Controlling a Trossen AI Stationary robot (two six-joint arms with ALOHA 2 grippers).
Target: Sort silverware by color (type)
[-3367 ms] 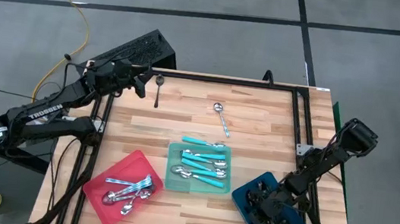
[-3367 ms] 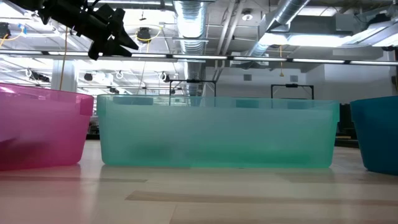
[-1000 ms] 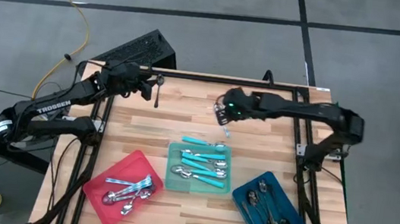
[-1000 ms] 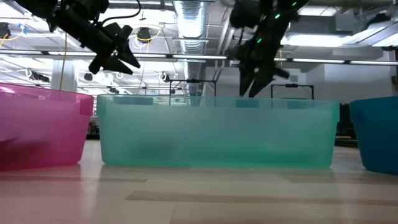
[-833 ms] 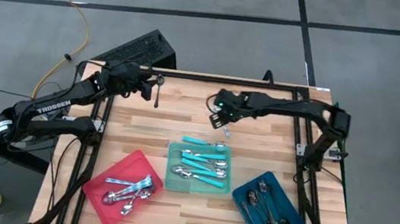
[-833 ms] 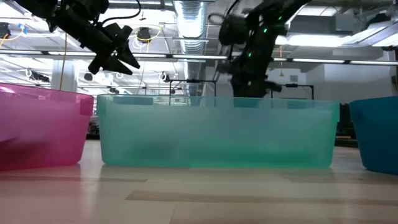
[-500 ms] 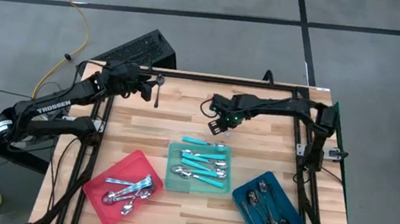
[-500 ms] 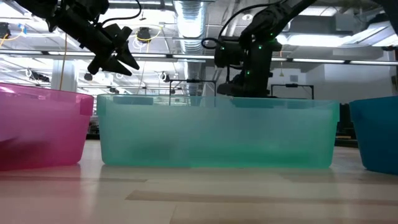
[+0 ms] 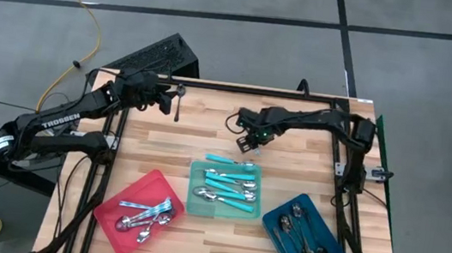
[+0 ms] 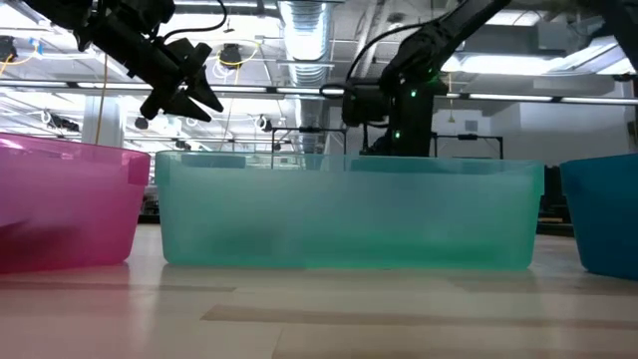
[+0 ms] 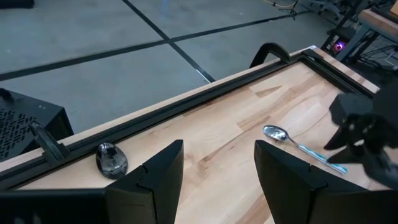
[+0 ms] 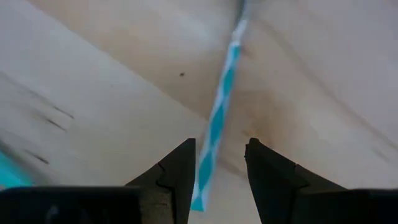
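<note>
Right fingers (image 12: pixel 180 177) parted astride the turquoise handle of a spoon (image 12: pixel 217 124) at centre frame, gripping nothing. Right gripper (image 9: pixel 250 135) mid-frame in the high view; left gripper (image 9: pixel 160 99) upper left, open, empty, beside a dark spoon (image 9: pixel 179 102). Likely slip: thin flat handle skidding off the wood on closing. "TROSSEN" legible on the left arm (image 9: pixel 59 116).

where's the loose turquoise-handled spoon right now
In the high view, the turquoise-handled spoon lies on the table's far middle, under the right gripper, beyond the teal tray.
</note>
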